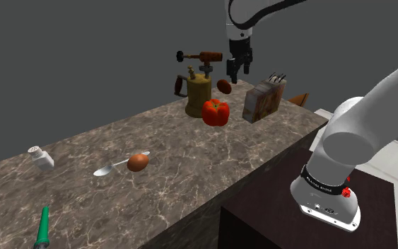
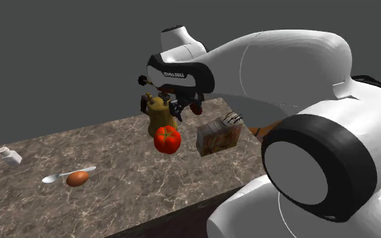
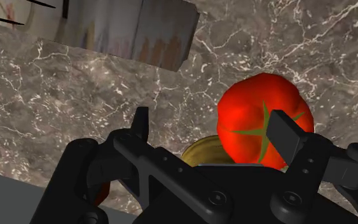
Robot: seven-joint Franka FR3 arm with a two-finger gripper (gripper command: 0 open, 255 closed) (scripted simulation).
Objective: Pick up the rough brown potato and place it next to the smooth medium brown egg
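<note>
The brown potato (image 1: 223, 86) lies at the far end of the marble counter (image 1: 190, 170), behind a red tomato (image 1: 215, 112) and beside a brass blowtorch (image 1: 197, 92). My black gripper (image 1: 237, 73) hangs open just above the potato and a little to the shoulder view's right of it, holding nothing. In the wrist view the fingers (image 3: 285, 130) stand apart over the tomato (image 3: 260, 121) and the torch's brass top (image 3: 203, 151). The brown egg (image 1: 138, 163) rests mid-counter against a metal spoon (image 1: 109, 169), well away from the gripper. The egg (image 2: 77, 178) also lies low on the second exterior view's left.
A knife block (image 1: 264, 99) stands to the shoulder view's right of the tomato, near the counter's end. A white shaker (image 1: 42, 157) and a green-handled tool (image 1: 43, 230) lie toward the shoulder view's left. My dark stand (image 1: 261, 219) sits at the counter's near edge.
</note>
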